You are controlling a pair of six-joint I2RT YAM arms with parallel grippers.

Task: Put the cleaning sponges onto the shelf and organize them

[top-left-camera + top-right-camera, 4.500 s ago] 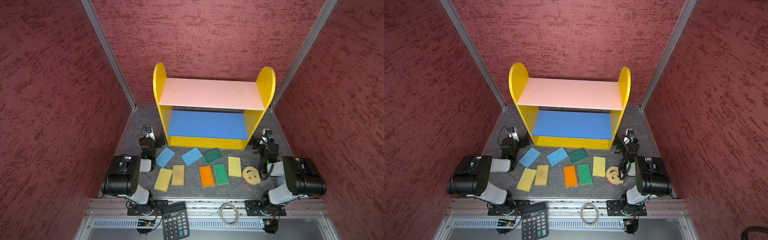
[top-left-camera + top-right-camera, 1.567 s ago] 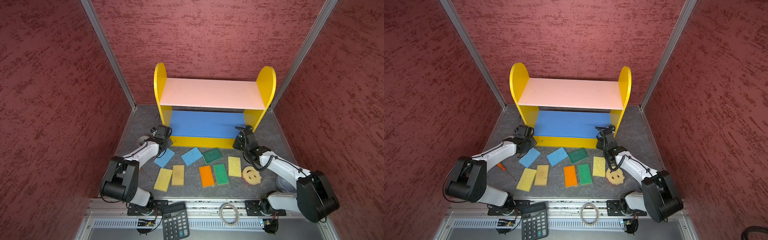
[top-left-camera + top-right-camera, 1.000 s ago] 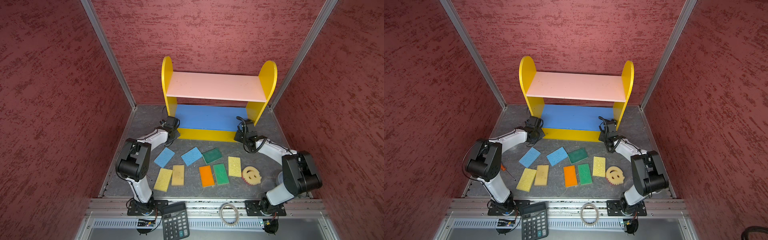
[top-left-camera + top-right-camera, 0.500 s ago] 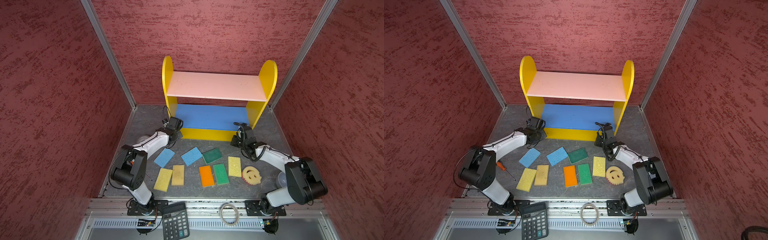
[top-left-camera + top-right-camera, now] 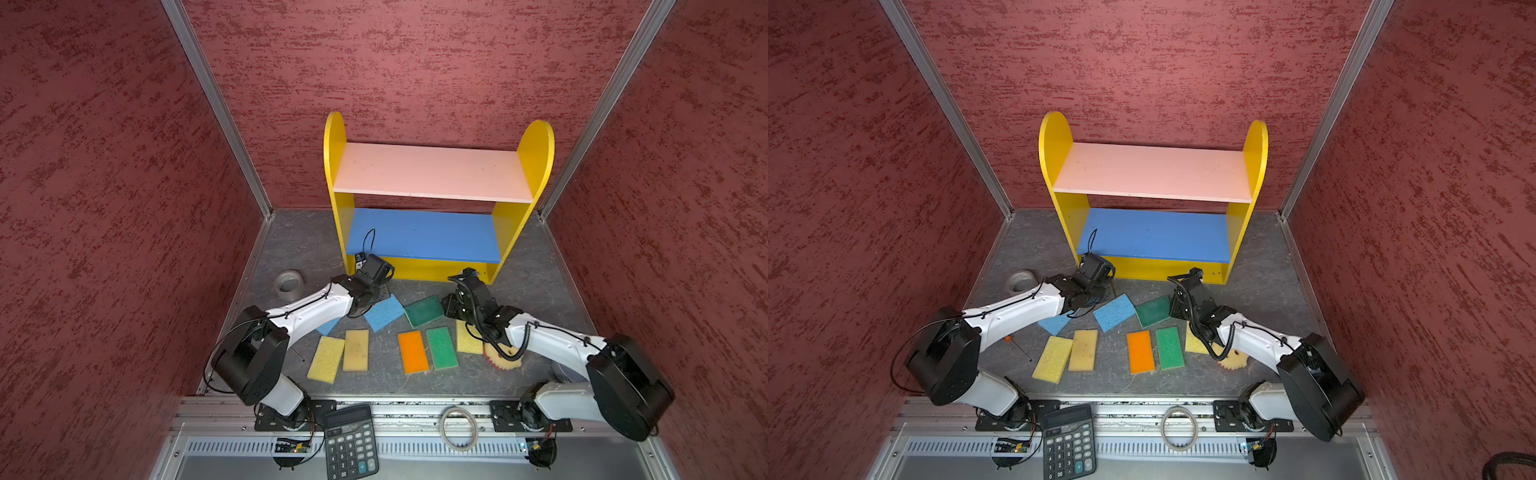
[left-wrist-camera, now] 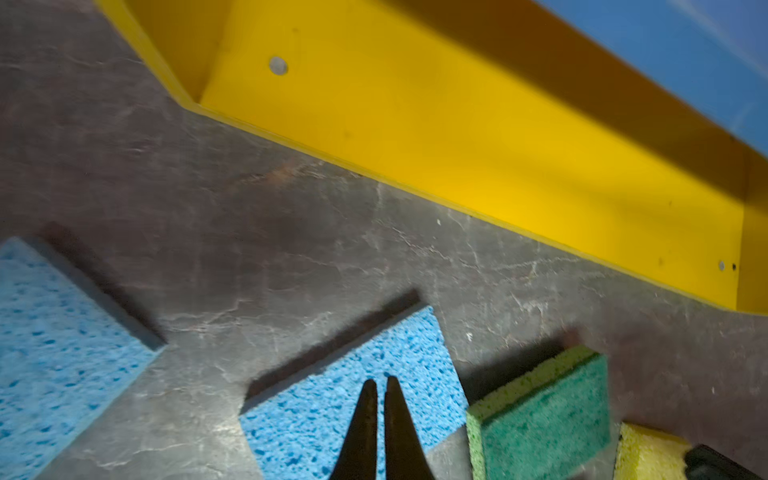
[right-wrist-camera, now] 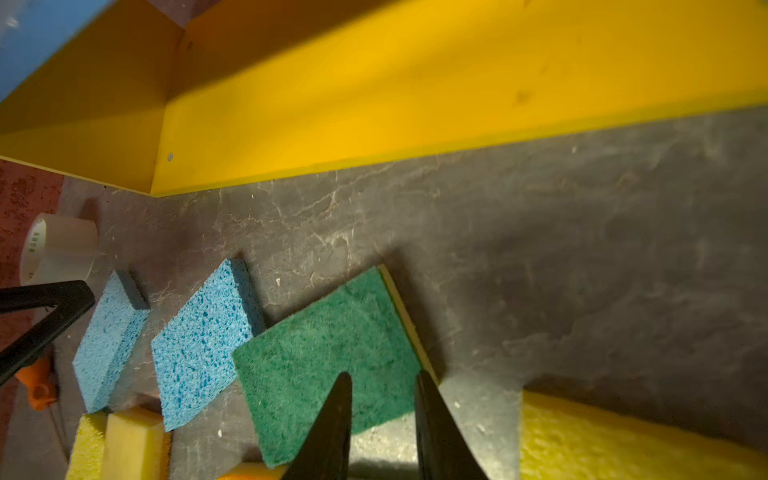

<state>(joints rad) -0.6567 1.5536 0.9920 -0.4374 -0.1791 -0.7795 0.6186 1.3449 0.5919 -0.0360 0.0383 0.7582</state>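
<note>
A black calculator (image 5: 351, 442) and a pale ring (image 5: 458, 427) lie on the front rail, while a tape roll (image 5: 289, 283) and an orange-handled screwdriver (image 5: 1018, 349) rest on the grey floor (image 5: 540, 291).

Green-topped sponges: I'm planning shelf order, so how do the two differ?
The darker green sponge lies askew in the back row, nearer the shelf; the brighter green sponge lies in the front row, parallel to the orange sponge beside it. Both are rectangular, flat on the table, green side up.

Blue sponge (image 6: 316, 415) porous foam; shelf (image 6: 415, 124) w/ smooth paint.
</note>
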